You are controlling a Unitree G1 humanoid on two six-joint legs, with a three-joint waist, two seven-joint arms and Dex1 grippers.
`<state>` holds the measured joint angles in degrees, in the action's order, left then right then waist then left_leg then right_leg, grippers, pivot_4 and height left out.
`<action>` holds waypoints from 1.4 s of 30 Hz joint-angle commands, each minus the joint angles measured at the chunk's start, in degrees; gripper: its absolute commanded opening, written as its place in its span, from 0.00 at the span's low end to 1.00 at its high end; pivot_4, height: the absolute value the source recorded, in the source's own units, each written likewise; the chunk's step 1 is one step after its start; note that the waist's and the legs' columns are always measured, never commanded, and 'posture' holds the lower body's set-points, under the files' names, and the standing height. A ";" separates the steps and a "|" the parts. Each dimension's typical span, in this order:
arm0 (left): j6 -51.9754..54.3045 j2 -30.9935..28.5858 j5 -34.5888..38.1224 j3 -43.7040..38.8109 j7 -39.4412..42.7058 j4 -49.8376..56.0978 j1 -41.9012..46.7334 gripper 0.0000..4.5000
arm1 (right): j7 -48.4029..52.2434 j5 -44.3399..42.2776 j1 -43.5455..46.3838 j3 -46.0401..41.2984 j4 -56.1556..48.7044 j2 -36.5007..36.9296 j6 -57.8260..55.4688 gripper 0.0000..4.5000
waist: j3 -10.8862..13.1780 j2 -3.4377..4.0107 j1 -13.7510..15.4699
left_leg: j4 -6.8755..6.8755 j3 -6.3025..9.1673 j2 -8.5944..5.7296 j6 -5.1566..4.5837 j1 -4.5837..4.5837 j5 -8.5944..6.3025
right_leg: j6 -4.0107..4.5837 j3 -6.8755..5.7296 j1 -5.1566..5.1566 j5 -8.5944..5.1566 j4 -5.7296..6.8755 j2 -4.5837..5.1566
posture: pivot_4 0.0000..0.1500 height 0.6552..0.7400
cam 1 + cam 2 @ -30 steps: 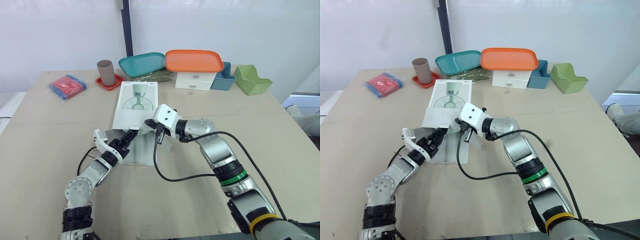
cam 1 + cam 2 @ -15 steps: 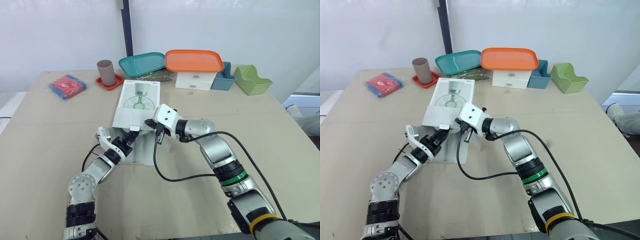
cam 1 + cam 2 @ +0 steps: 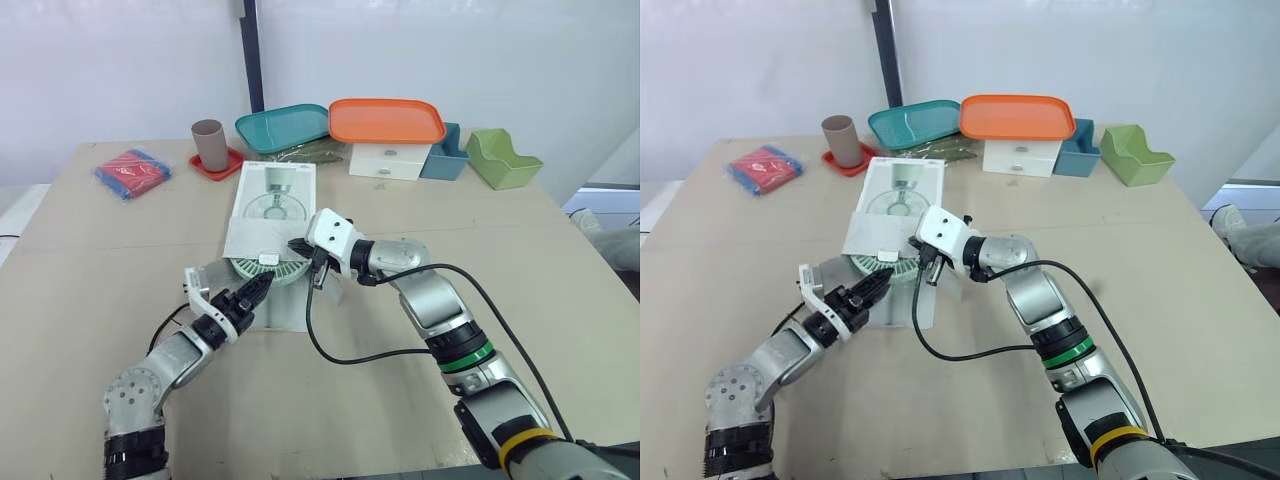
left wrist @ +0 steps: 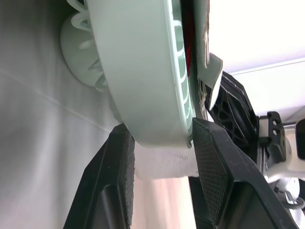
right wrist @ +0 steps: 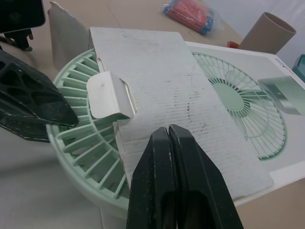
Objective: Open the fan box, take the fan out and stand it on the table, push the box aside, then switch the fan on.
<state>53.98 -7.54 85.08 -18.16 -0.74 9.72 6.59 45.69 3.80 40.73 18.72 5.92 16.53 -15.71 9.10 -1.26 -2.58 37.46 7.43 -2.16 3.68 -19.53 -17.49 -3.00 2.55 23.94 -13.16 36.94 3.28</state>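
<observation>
The white fan box (image 3: 272, 205) lies flat mid-table, its near end open with a flap (image 5: 108, 95) hanging out. A pale green fan (image 3: 263, 271) pokes part way out of that end. My left gripper (image 3: 256, 289) is shut on the fan's rim (image 4: 143, 71), one finger (image 4: 119, 176) on each side. My right gripper (image 3: 297, 245) is shut with nothing in it, and its tips (image 5: 167, 136) rest on the box top near the opening. The rest of the fan is hidden inside the box.
Along the far edge stand a brown cup (image 3: 209, 144) on a red coaster, a teal tray (image 3: 285, 127), an orange tray (image 3: 388, 120) on a white drawer unit, a blue bin (image 3: 447, 155) and a green bin (image 3: 505, 160). A red-blue packet (image 3: 134, 172) lies far left. A black cable (image 3: 370, 352) loops beside the right arm.
My left gripper closed on the fan's rim and drew back toward the near edge, bringing the green fan part way out of the box. The right gripper stayed put.
</observation>
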 commanded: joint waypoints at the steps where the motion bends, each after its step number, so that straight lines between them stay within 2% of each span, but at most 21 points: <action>1: 1.30 -2.64 8.83 0.54 -1.91 8.46 -3.45 0.32 | -0.04 0.30 -0.82 0.80 -1.01 0.05 -0.29 0.00 | 0.00 0.00 -0.02 | -0.02 -0.01 0.01 0.01 0.00 -0.01 | 0.00 0.01 0.02 0.00 0.00 0.00 | 1.00 1.00; 6: 1.51 -7.83 17.12 1.38 -4.40 13.98 -10.98 0.32 | 0.08 0.26 -1.42 1.11 -1.48 0.04 -0.25 0.00 | 0.02 -0.03 0.03 | -0.02 0.00 0.07 0.07 -0.01 -0.05 | 0.01 0.02 0.03 -0.01 -0.02 -0.02 | 1.00 1.00; 13: -1.02 -13.44 23.31 4.16 -5.99 17.49 -15.45 0.32 | 0.22 0.09 -1.97 1.51 -2.14 -0.22 -0.34 0.00 | 0.02 -0.04 0.18 | -0.02 0.00 0.04 0.06 0.00 -0.06 | 0.02 -0.01 -0.01 -0.03 -0.02 -0.01 | 1.00 1.00; 21: -1.50 -19.61 23.91 6.42 -4.07 19.61 -18.30 0.32 | 0.18 0.14 -2.12 1.60 -2.00 -0.39 -0.16 0.00 | 0.02 -0.03 0.23 | -0.05 -0.02 0.04 0.05 0.00 -0.06 | 0.06 -0.01 0.00 -0.06 -0.03 -0.03 | 1.00 1.00; 32: -4.03 -21.44 23.20 9.81 -3.06 17.42 -18.25 0.32 | -0.18 0.13 -1.65 1.65 -1.23 -0.92 0.12 0.00 | 0.02 -0.03 0.24 | -0.05 -0.03 0.04 0.03 0.01 -0.07 | 0.07 -0.01 -0.01 -0.06 -0.03 -0.03 | 1.00 1.00; 33: -4.14 -21.56 23.02 9.87 -2.87 17.39 -18.27 0.42 | -0.21 0.14 -1.66 1.67 -1.25 -0.94 0.10 0.00 | 0.02 -0.03 0.23 | -0.05 -0.03 0.04 0.03 0.01 -0.07 | 0.07 -0.01 -0.01 -0.06 -0.03 -0.02 | 1.00 1.00; 34: -3.97 -21.99 23.37 9.79 -2.39 17.52 -18.35 0.57 | -0.22 0.14 -1.65 1.68 -1.20 -0.95 0.11 0.00 | 0.02 -0.03 0.22 | -0.05 -0.03 0.04 0.03 0.01 -0.07 | 0.07 -0.01 -0.01 -0.06 -0.03 -0.03 | 1.00 1.00; 37: -2.79 -24.45 24.53 7.92 -0.26 17.26 -19.03 0.70 | -0.29 0.10 -1.50 1.63 -0.83 -0.99 0.26 0.00 | 0.02 -0.03 0.23 | -0.05 -0.03 0.04 0.02 0.02 -0.08 | 0.07 -0.01 -0.01 -0.06 -0.03 -0.03 | 1.00 1.00; 41: -2.84 -27.46 26.07 5.16 1.74 15.84 -19.16 0.98 | -0.32 0.02 -1.42 1.73 -0.66 -1.21 0.38 0.00 | 0.03 -0.02 0.07 | -0.07 -0.04 0.06 -0.02 0.05 -0.10 | 0.09 -0.01 -0.02 -0.08 -0.02 -0.05 | 1.00 1.00; 42: -2.97 -28.15 26.36 4.58 2.09 15.62 -19.36 0.98 | -0.34 0.03 -1.43 1.79 -0.66 -1.26 0.42 0.00 | 0.02 -0.03 0.06 | -0.07 -0.05 0.06 -0.06 0.05 -0.12 | 0.09 -0.01 -0.02 -0.08 -0.03 -0.05 | 1.00 1.00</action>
<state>51.44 -34.30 109.39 -11.31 -0.39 25.24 -12.54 44.88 3.78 39.32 19.59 4.64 15.47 -15.03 9.13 -1.28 -2.52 37.40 7.39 -2.10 3.56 -19.48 -17.65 -2.91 2.53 23.92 -13.24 36.92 3.23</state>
